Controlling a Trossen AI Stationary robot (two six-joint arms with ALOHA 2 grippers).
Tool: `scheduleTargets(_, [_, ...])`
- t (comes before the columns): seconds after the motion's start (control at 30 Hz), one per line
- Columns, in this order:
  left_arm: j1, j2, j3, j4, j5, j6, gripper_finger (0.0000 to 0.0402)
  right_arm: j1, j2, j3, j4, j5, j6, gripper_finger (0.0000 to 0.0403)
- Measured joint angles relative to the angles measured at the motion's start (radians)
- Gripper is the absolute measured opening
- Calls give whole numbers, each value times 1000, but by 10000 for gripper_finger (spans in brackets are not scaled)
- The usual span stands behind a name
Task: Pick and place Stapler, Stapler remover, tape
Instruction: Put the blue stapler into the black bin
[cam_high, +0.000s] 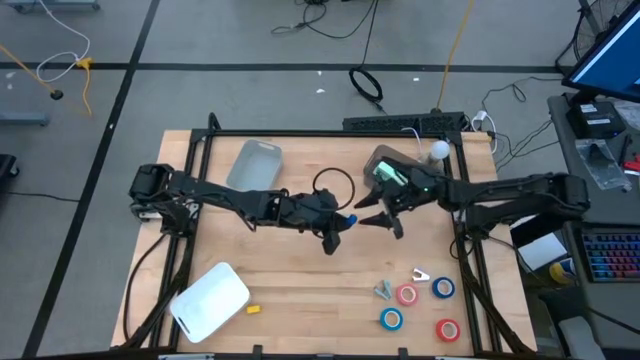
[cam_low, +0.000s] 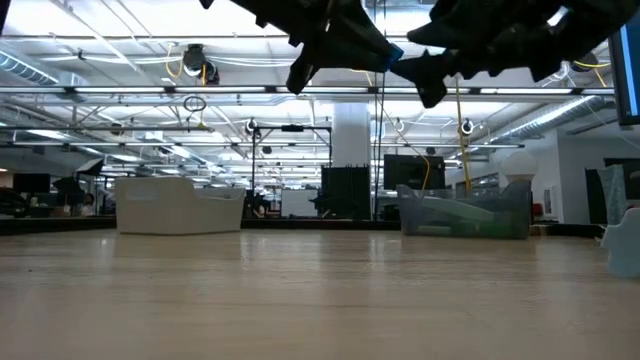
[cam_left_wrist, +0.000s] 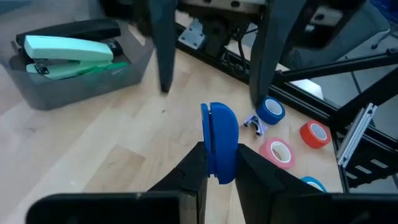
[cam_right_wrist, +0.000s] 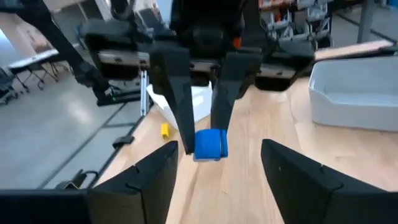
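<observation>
Handover above mid-desk (cam_high: 300, 270): blue piece could drop.
Left pincer (cam_high: 345, 222), centre of high frame, pinches blue piece (cam_left_wrist: 219, 144) edge-on; right pincer (cam_high: 368, 219) faces it, spread. Thin grip risks slipping. Staplers (cam_left_wrist: 65, 48) in grey bin (cam_left_wrist: 81, 84); tape (cam_high: 407, 294) lower right.

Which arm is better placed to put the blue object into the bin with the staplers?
Probably the right. The left gripper holds the blue object, but the right gripper waits open facing it, and the stapler bin lies on the right arm's side.
</observation>
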Motion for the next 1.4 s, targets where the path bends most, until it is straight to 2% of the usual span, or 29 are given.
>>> scheduleTargets(0.17, [0, 0, 0, 1, -9, 7, 70, 0, 68, 46, -2, -3, -3, 237])
scheduleTargets(0.33, [3, 0, 0, -1, -9, 26, 70, 0, 99, 67, -4, -4, -1, 219])
scheduleTargets(1.0, [20, 0, 0, -8, 11, 81, 72, 0, 103, 68, -11, -18, 5, 63])
scheduleTargets(1.4, [22, -2, 0, -24, 18, 92, 72, 0, 103, 68, -11, -2, 5, 60])
